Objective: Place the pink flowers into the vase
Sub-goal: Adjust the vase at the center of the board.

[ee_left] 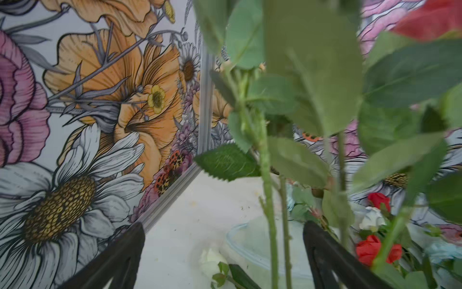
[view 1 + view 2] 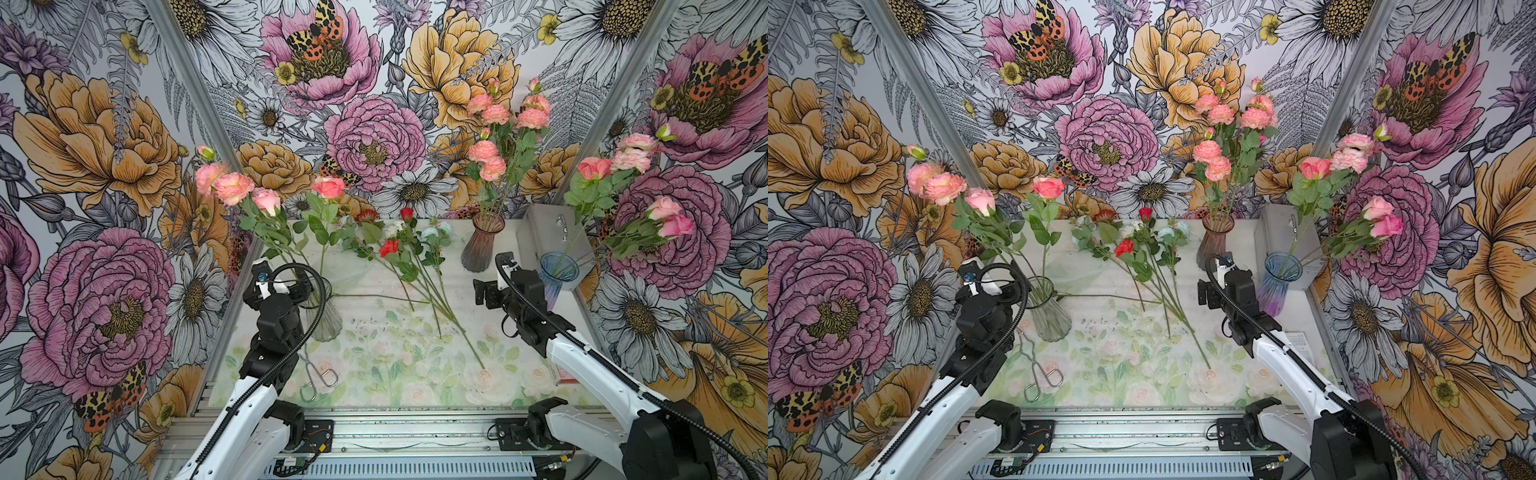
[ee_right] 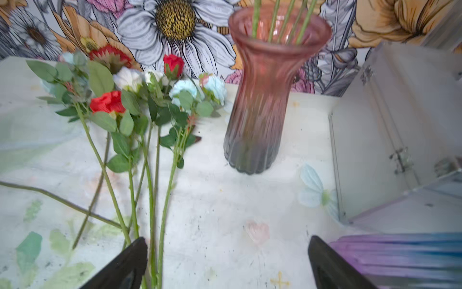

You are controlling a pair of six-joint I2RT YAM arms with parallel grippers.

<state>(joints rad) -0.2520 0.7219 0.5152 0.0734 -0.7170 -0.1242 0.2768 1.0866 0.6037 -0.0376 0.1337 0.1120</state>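
Right wrist view: right gripper [image 3: 227, 240] was spread wide, empty; left gripper [image 1: 222, 225] likewise. In both top views pink flowers [image 2: 232, 187] stood in clear vase [image 2: 328, 322], pink vase [image 2: 482, 245], blue vase [image 2: 557, 270]; only red, white, pale blue blooms [image 2: 390, 248] lay on the table [image 2: 374, 374]. Task looked done.
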